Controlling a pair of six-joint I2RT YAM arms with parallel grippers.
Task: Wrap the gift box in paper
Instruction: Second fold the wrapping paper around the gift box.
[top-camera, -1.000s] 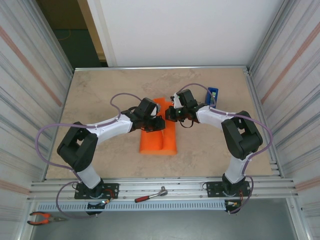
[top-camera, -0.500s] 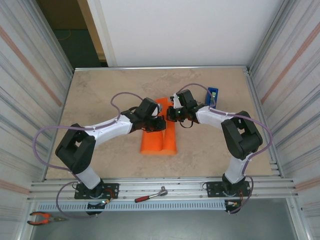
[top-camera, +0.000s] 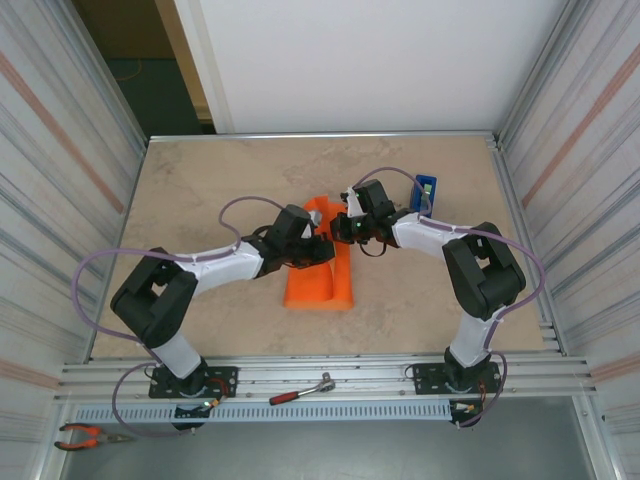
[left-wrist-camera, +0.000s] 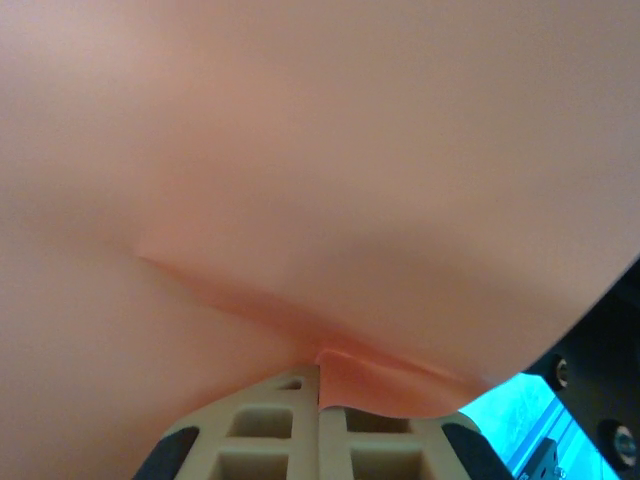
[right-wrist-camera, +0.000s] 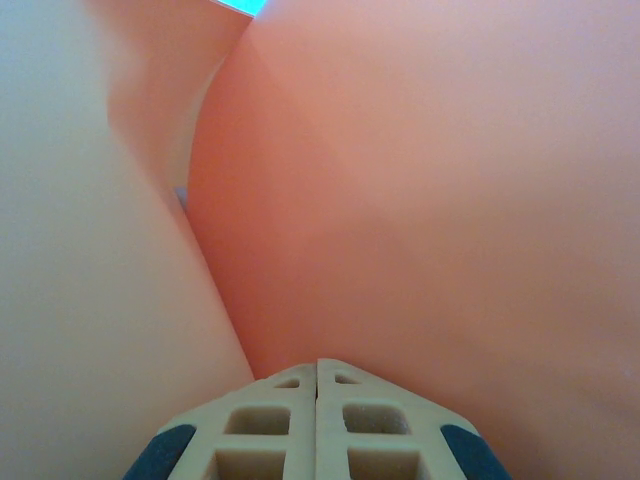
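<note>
left gripper (left-wrist-camera: 318, 372): fingers closed, nipping a small fold of the paper (top-camera: 320, 285) at their tips.
right gripper (right-wrist-camera: 318, 365): fingers closed, tips against the paper; whether they pinch it I cannot tell.
Paper from the fingers: an orange parcel, its bulk lying back toward the arm bases.
Long axis: near to far.
Nearer arm: both near the middle, the left over the top.
Surface: flat table (top-camera: 200, 180).
Room: tape dispenser (top-camera: 424, 190) beyond the right fingers, apart.
</note>
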